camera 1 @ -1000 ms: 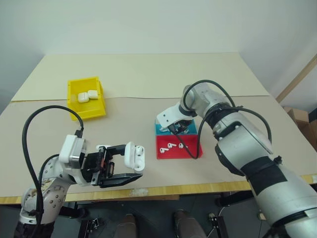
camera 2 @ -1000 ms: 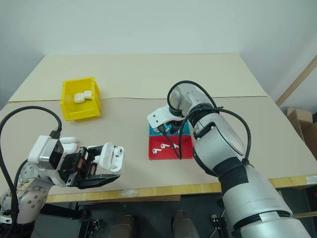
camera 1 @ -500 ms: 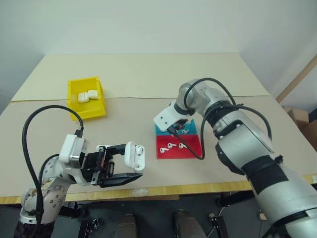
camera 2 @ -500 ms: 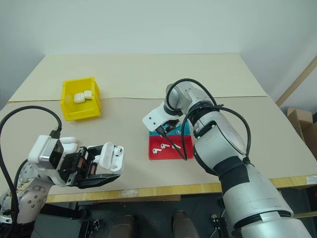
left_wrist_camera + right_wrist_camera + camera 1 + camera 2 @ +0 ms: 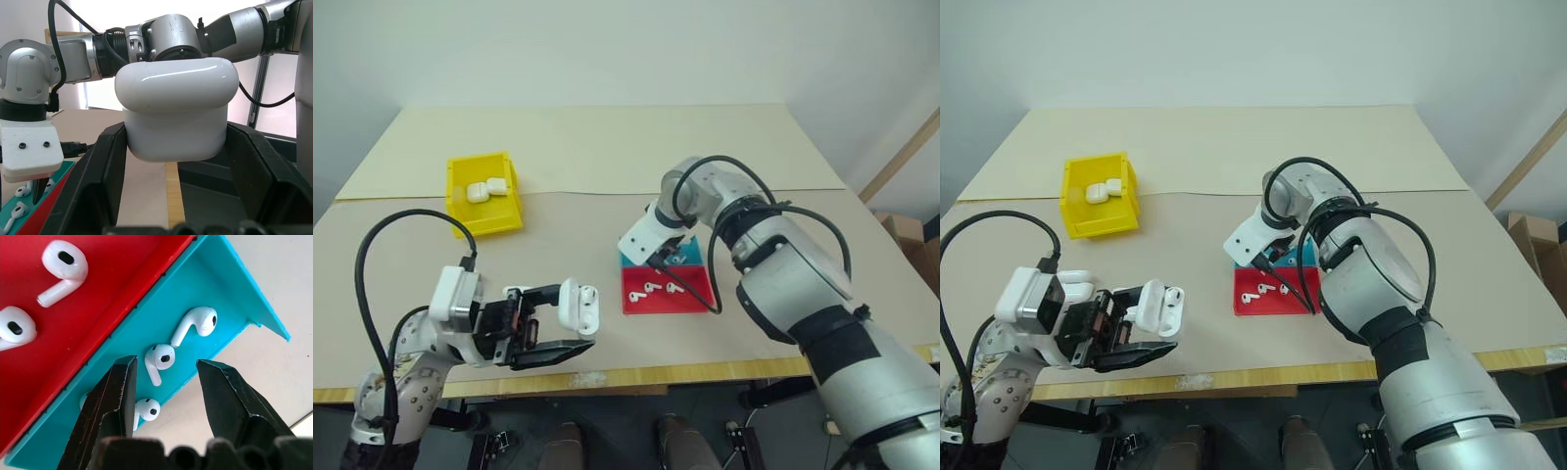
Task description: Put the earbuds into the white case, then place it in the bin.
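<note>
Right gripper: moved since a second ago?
Yes. The right gripper, jaws open over the blue tray, has rolled at the wrist and shifted slightly toward the yellow bin, while the red tray stayed put.

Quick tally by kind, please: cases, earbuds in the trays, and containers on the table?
White cases: more than 3 (1 in the left gripper, 2 in the bin, others on the table behind the left gripper)
Earbuds in trays: at least 6 in view (3 in the red tray, at least 3 in the blue tray)
Containers: 3
Total: more than 12

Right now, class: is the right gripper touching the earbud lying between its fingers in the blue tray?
Apart. The right wrist view shows blue tray floor on both sides of the earbud, between it and the right gripper fingers.
</note>
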